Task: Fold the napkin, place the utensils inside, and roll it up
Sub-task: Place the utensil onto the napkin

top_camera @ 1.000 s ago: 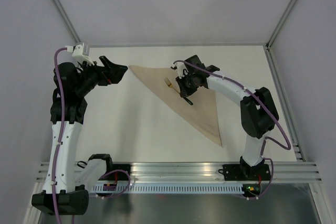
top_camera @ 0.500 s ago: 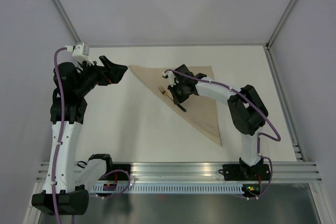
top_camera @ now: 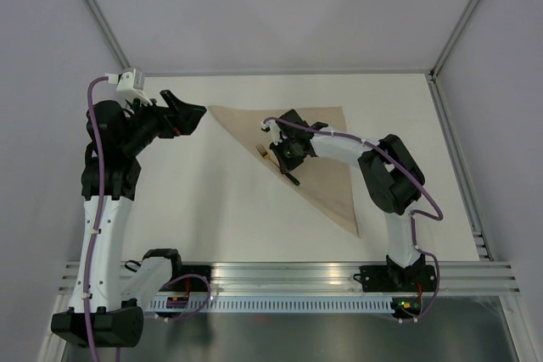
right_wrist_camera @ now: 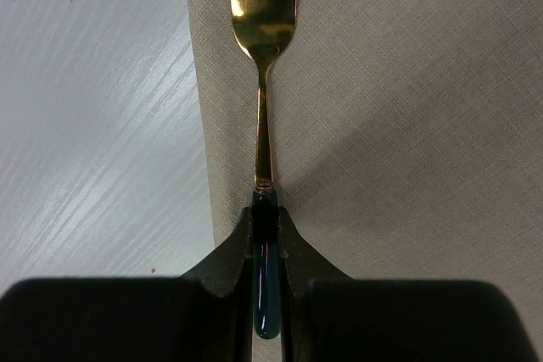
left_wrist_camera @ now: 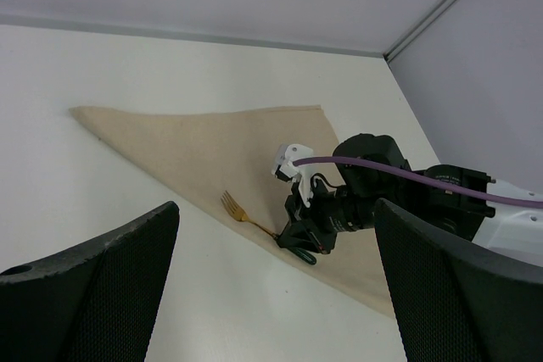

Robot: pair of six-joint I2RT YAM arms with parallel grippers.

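Note:
The napkin [top_camera: 327, 177] is a beige cloth folded into a triangle at the table's middle back, and it fills most of the right wrist view [right_wrist_camera: 407, 125]. My right gripper [top_camera: 288, 162] is shut on the dark green handle of a gold fork [right_wrist_camera: 264, 125], the only one of the utensils in view. The fork [top_camera: 265, 151] lies along the napkin's long left edge, tines pointing away from the jaws [right_wrist_camera: 266, 222]. I cannot tell whether it rests on the cloth. My left gripper [top_camera: 188, 116] hangs open by the napkin's left corner, its fingers [left_wrist_camera: 93, 286] wide apart and empty.
Bare white table [top_camera: 212, 201] spreads left of and in front of the napkin. Grey walls enclose the back and both sides. A metal rail [top_camera: 288, 281] with the arm bases runs along the near edge.
My right gripper has carried the fork leftward across the napkin to its long left edge. The left arm has not moved.

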